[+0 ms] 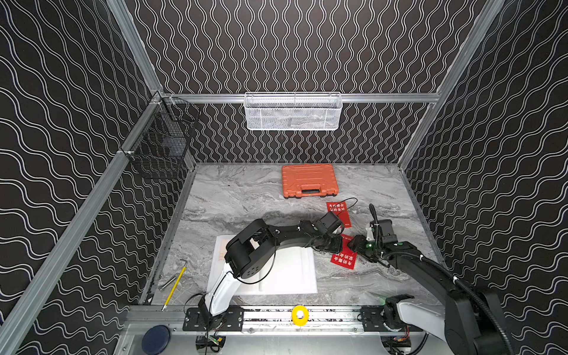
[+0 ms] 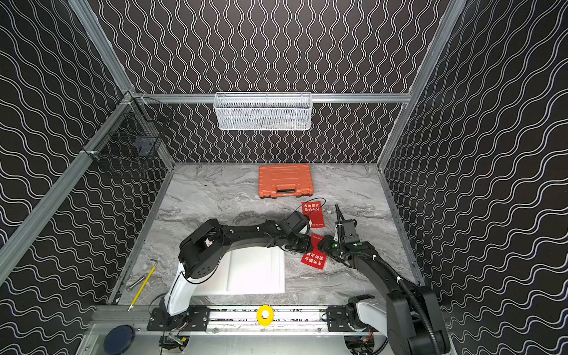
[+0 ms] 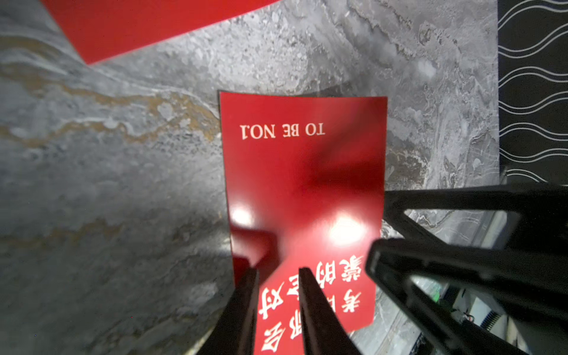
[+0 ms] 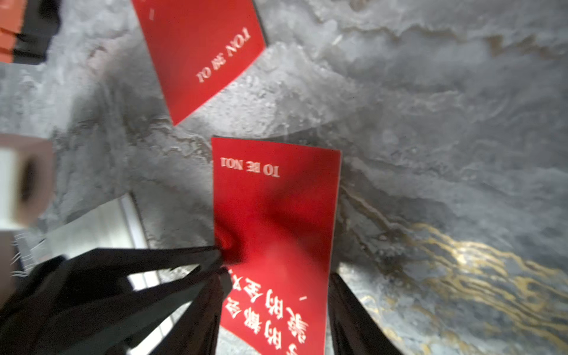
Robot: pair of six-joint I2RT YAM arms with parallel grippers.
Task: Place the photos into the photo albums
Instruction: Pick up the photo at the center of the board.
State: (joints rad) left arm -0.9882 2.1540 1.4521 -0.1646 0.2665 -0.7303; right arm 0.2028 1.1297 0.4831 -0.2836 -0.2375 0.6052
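A red photo [image 1: 344, 259] [image 2: 313, 260] with white characters lies just right of the white photo album [image 1: 289, 273] [image 2: 255, 270], one edge lifted. My left gripper [image 1: 339, 246] [image 3: 278, 273] reaches across the album and is shut on that edge; the right wrist view shows its fingers [image 4: 184, 261] meeting there and denting the photo [image 4: 276, 209]. My right gripper [image 1: 353, 242] [image 4: 278, 276] stands open, one finger on each side of the same photo [image 3: 304, 172]. A second red photo [image 1: 338, 210] [image 4: 199, 46] lies farther back on the table.
An orange tool case [image 1: 309, 180] sits at the back of the marble table. A yellow pencil [image 1: 174, 284] and a metal rod [image 1: 167, 282] lie front left. A white mesh basket [image 1: 293, 112] hangs on the back wall, a black wire basket [image 1: 163, 147] on the left.
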